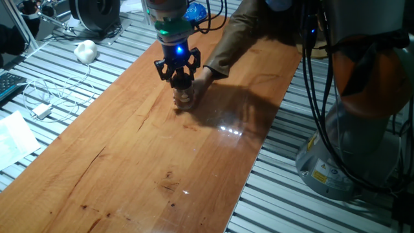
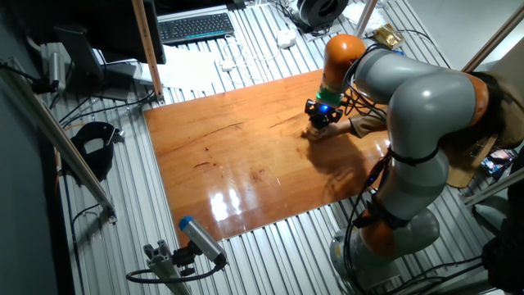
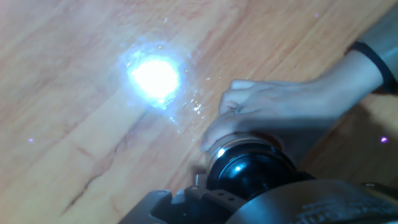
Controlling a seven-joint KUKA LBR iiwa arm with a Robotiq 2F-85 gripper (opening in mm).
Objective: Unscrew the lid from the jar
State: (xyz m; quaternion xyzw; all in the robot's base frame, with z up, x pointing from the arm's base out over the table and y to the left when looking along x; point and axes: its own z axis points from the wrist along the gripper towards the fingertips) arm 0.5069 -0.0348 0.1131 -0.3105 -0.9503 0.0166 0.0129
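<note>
Sitting in the middle of the far part of the wooden table, the small glass jar could slip or break. The gripper squeezes its black lid. At right, a person's hand holds the jar.

Small clear jar upright on wooden table, black lid still on top
</note>
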